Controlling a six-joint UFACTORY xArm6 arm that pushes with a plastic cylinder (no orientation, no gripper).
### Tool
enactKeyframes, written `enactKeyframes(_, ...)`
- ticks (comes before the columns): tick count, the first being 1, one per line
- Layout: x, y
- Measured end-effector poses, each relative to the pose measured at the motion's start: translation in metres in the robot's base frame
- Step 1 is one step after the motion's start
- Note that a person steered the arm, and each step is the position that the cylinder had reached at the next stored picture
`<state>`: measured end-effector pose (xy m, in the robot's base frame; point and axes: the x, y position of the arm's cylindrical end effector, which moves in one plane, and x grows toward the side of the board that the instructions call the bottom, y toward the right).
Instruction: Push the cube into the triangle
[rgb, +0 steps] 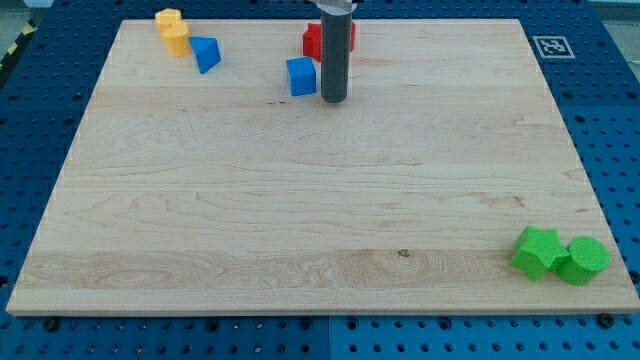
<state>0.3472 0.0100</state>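
A blue cube (301, 76) sits near the view's top, a little left of centre. A blue triangle (206, 53) lies further left, touching a yellow block (173, 30) at the top left. My tip (334, 100) stands just right of the blue cube, with a small gap between them. A red block (316, 41) lies behind the rod, partly hidden by it.
A green star-shaped block (537, 252) and a green round block (583, 260) sit together at the bottom right corner. A black-and-white marker (551, 46) is at the board's top right corner. The wooden board (300, 200) rests on a blue perforated table.
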Motion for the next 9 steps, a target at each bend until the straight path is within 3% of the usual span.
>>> enactKeyframes(2, -0.027, -0.067)
enactKeyframes(3, -0.015, -0.032)
enactKeyframes(4, -0.041, -0.031)
enactKeyframes(6, -0.054, -0.103)
enactKeyframes(9, -0.07, -0.124)
